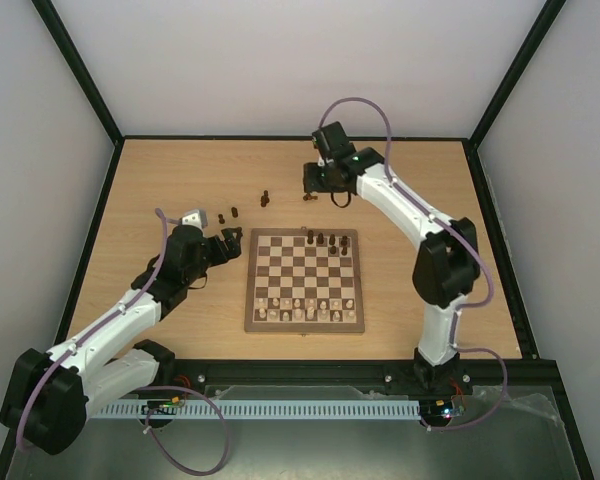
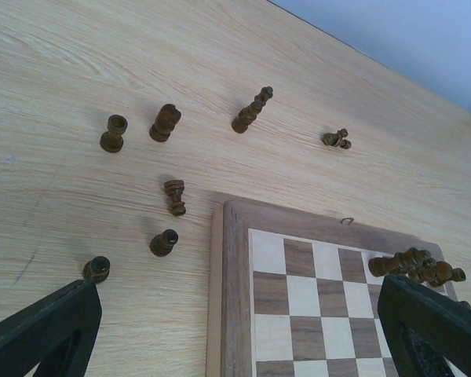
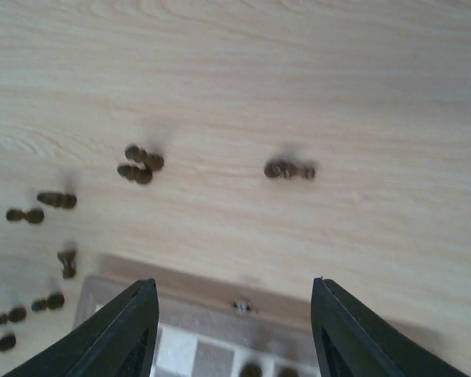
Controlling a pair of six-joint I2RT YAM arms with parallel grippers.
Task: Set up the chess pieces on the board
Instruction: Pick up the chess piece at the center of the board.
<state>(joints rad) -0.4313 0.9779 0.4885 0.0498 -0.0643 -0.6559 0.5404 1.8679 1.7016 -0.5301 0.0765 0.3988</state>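
Chess pieces [image 2: 113, 133] of dark brown turned wood, with rounded heads and flared bases, sit mostly off the board [image 1: 249, 290]. They are scattered on the table [image 1: 160, 180] beyond its far left corner, some upright and some on their sides. A few more stand in the board's far row, towards the right. Pale pieces [image 1: 300, 310] line its near edge. The board is square, with cream and dark brown checks in a mid-brown frame and a small metal catch [image 2: 346, 221] on the far rim. The table is smooth light wood grain, edged in black, between plain pale walls [image 1: 280, 60]. The left gripper [image 1: 228, 243] hovers by the board's far left corner, black fingers spread wide and empty. The right gripper [image 3: 235, 302] hangs just beyond the far rim, jaws apart with nothing between them.
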